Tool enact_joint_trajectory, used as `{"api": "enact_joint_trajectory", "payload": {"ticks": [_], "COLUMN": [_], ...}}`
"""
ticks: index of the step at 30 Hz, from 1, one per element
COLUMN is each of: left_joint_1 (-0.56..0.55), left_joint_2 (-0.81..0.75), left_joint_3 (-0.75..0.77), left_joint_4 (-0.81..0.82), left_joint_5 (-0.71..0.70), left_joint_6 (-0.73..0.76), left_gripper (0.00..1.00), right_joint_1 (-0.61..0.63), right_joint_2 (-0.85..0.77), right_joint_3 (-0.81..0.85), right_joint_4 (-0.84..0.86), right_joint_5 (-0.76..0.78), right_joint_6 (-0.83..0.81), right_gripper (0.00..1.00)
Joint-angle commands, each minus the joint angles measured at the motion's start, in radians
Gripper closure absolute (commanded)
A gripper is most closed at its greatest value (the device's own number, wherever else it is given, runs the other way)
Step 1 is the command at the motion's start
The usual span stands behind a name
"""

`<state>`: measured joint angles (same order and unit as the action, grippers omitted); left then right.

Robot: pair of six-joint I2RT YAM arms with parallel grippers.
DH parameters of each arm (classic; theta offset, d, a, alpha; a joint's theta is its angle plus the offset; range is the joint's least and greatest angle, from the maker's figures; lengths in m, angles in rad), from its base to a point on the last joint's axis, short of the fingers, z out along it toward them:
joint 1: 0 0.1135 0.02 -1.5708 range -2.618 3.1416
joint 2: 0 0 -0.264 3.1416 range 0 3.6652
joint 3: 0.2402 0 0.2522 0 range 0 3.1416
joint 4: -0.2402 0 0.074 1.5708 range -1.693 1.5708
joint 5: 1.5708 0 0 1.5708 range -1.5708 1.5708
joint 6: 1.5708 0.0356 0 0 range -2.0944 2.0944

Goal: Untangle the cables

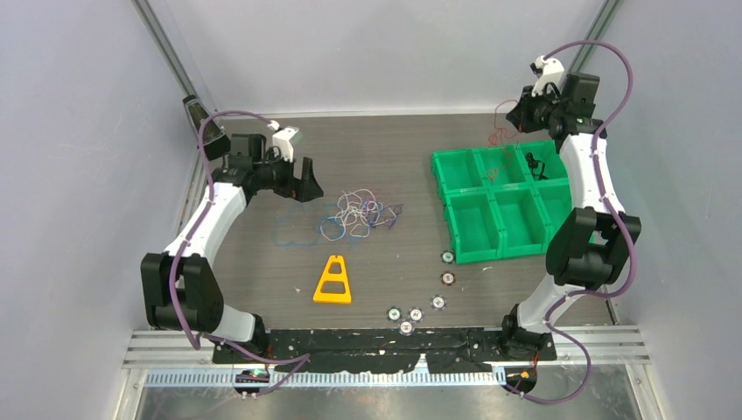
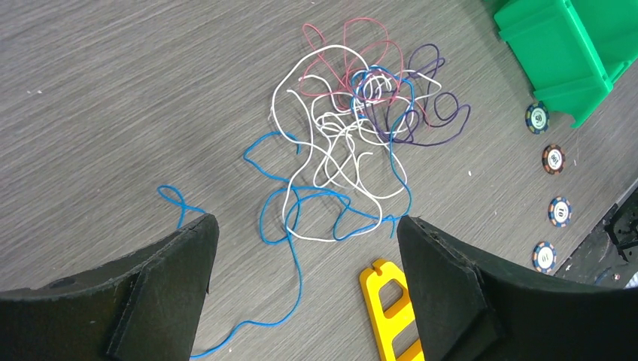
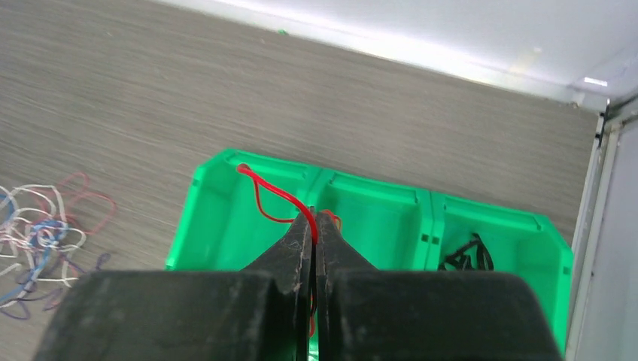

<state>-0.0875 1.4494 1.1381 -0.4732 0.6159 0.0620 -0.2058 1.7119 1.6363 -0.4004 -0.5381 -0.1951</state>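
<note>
The cables (image 1: 354, 213) lie as a loose tangle of white, blue, red and purple strands on the table, left of the bin. In the left wrist view the cables (image 2: 353, 135) sit just beyond my open, empty left gripper (image 2: 305, 226), and a blue strand (image 2: 299, 256) trails between its fingers. In the top view the left gripper (image 1: 306, 188) hangs just left of the tangle. My right gripper (image 3: 316, 218) is shut on a red cable (image 3: 271, 192) and holds it above the green bin. From above, that gripper (image 1: 518, 112) is raised and the red cable (image 1: 500, 136) dangles from it.
A green bin (image 1: 442, 171) with several compartments stands at the right, with a black item (image 3: 466, 256) in its back right compartment. A yellow triangular piece (image 1: 333, 280) and several poker chips (image 1: 448, 278) lie in front of the tangle.
</note>
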Motion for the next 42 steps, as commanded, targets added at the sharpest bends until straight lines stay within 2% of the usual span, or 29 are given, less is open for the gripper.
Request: {"api": "enact_joint_trajectory", "payload": {"ticks": [1,8,17,19,20,21,22,23,24,28,30,32,36,42], "left_joint_1": [-0.001,-0.001,-0.002,-0.001,-0.001,-0.001,-0.002,-0.003,-0.004,-0.015,-0.027,-0.038,-0.050,-0.050], "left_joint_2": [-0.012,0.009,0.017,0.011,0.006,0.002,-0.002,-0.006,-0.011,-0.024,-0.022,-0.017,-0.008,-0.012], "left_joint_3": [0.048,0.056,0.057,0.053,0.052,0.051,0.053,0.054,0.056,0.051,0.047,0.045,0.036,0.041], "left_joint_4": [-0.010,-0.014,-0.049,-0.055,-0.057,-0.060,-0.065,-0.070,-0.076,-0.084,-0.084,-0.082,-0.046,-0.072], "left_joint_5": [-0.006,0.002,0.005,0.005,0.007,0.013,0.021,0.028,0.034,0.048,0.059,0.072,0.095,0.094], "left_joint_6": [0.016,0.010,0.035,0.039,0.039,0.040,0.044,0.047,0.052,0.084,0.092,0.088,0.037,0.007], "left_gripper": [0.09,0.10,0.10,0.10,0.09,0.09,0.09,0.08,0.08,0.09,0.11,0.12,0.15,0.18], "right_joint_1": [-0.029,-0.039,0.023,0.034,0.035,0.036,0.036,0.035,0.032,0.025,0.029,0.062,0.189,0.456], "right_joint_2": [-0.007,0.000,0.171,0.191,0.194,0.192,0.187,0.182,0.164,0.074,0.031,0.004,-0.009,0.040], "right_joint_3": [-0.066,-0.178,-0.057,-0.028,-0.014,-0.006,0.021,0.034,0.060,0.105,0.135,0.160,0.160,0.090], "right_joint_4": [0.076,0.008,-0.160,-0.201,-0.221,-0.234,-0.272,-0.295,-0.341,-0.424,-0.460,-0.489,-0.504,-0.463], "right_joint_5": [0.038,0.068,0.136,0.148,0.153,0.162,0.167,0.176,0.179,0.145,0.084,0.039,-0.038,-0.116], "right_joint_6": [-0.109,-0.251,-0.327,-0.331,-0.330,-0.329,-0.329,-0.326,-0.325,-0.316,-0.310,-0.280,-0.202,-0.169], "right_gripper": [0.95,0.95,0.93,0.87,0.78,0.72,0.61,0.57,0.49,0.27,0.19,0.15,0.16,0.25]}}
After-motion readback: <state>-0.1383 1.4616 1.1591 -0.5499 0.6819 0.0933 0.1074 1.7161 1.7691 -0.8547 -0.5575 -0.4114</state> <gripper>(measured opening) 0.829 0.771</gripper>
